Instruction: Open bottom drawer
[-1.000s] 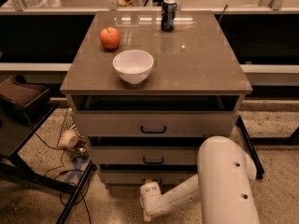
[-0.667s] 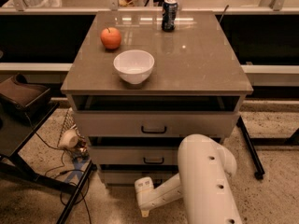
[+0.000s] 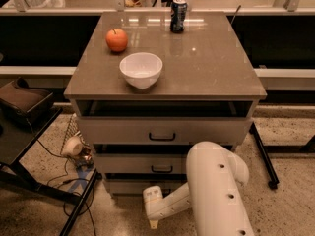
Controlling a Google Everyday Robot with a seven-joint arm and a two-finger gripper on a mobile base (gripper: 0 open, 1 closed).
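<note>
We see a pale grey cabinet (image 3: 88, 132) with three drawers, standing on a speckled floor (image 3: 290, 132). The bottom drawer (image 3: 130, 185) is the lowest and slimmest front, just above the floor and directly under the middle drawer (image 3: 128, 163). Only the left part of its front is visible, because the robot arm (image 3: 216, 191) covers its right part. We cannot make out its handle. As far as we can judge, its front stands about in line with the front above it.

The gripper (image 3: 153, 220) is at the end of the white arm, low near the floor and just in front of the bottom drawer, a little left of the middle of the cabinet. It points downward. We cannot tell if the gripper is open or closed, and we cannot tell if it touches the drawer front.

The top drawer (image 3: 123, 130) is the tallest, with a dark gap between it and the worktop (image 3: 211, 68). On the worktop there are a white bowl (image 3: 141, 69) near the front edge, a red apple (image 3: 116, 40) behind it to the left, and a dark can (image 3: 178, 15) standing upright near the back edge. The three are well apart from each other.

Left of the cabinet, some cables (image 3: 59, 176) lie on the floor
</note>
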